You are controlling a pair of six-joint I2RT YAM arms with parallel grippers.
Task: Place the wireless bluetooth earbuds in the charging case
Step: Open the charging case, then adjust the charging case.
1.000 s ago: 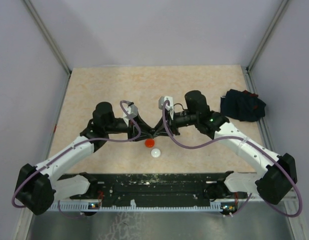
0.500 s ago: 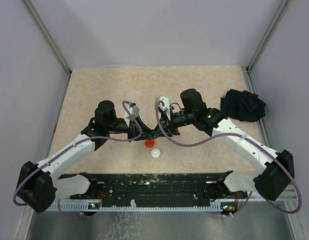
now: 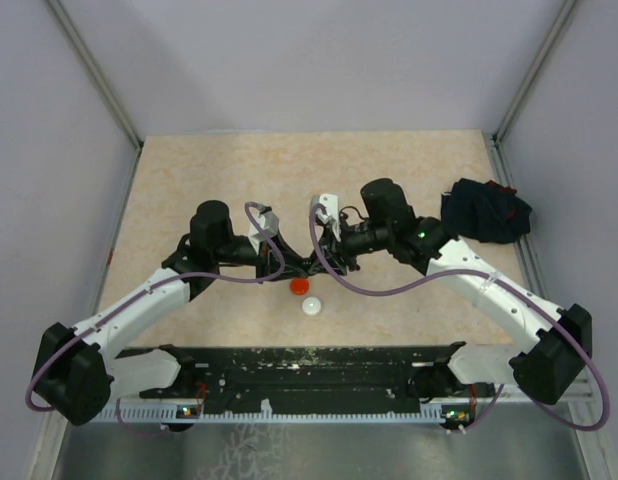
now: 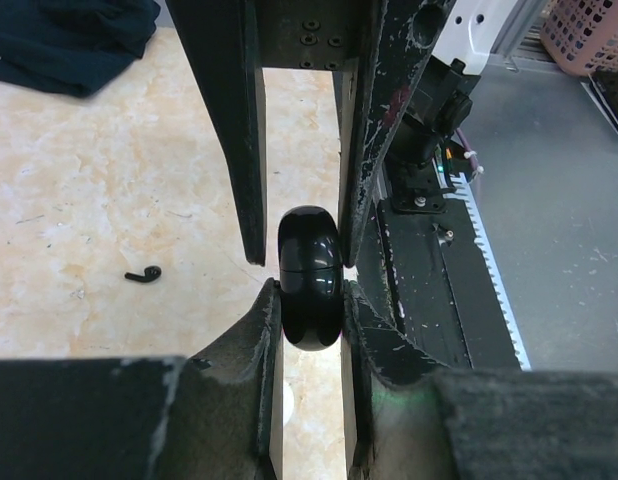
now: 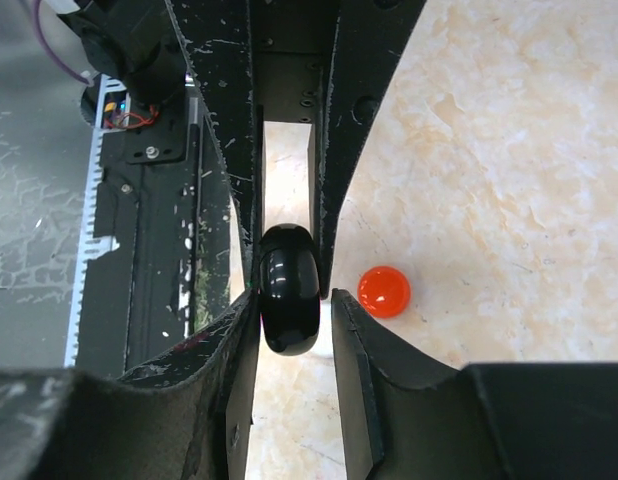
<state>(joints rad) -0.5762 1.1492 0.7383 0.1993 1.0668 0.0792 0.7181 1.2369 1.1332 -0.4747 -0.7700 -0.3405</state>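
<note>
A glossy black round charging case hangs above the table between both grippers, which meet at mid-table. My left gripper is shut on it, both fingers pressing its sides. My right gripper reaches from the opposite side and straddles the same case; one finger touches it and a narrow gap shows at the other finger. One tiny black earbud lies on the table left of the case in the left wrist view. No other earbuds show. In the top view the arms hide the case.
A red disc and a white disc lie on the table just in front of the grippers. The red disc also shows in the right wrist view. A dark navy cloth bundle sits at the right edge. The black rail runs along the near edge.
My right arm has barely moved, but its gripper has opened wider around the case. The left arm and the discs have stayed put.
</note>
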